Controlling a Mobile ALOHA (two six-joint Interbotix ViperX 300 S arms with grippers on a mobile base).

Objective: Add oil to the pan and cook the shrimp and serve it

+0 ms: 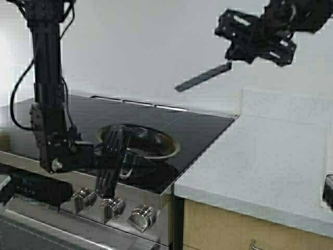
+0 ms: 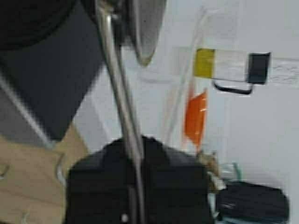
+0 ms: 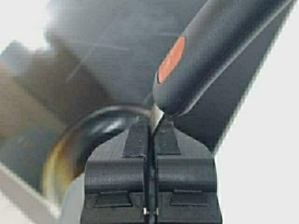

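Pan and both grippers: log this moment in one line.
left gripper: shut on pan handle | pan: on stovetop | right gripper: raised, shut on spatula

A kitchen: black glass cooktop (image 1: 197,130), stove knobs (image 1: 112,205), pale countertop (image 1: 260,166).

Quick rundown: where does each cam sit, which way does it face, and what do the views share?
High view: on the frame above and behind the arms, facing down at the stovetop and pan; both arms show.
Left wrist view: on the left arm, over the left claw clamping the pan handle.
Right wrist view: on the right arm, past the right claw pinching a dark utensil, down at the pan.
All three share the pan.
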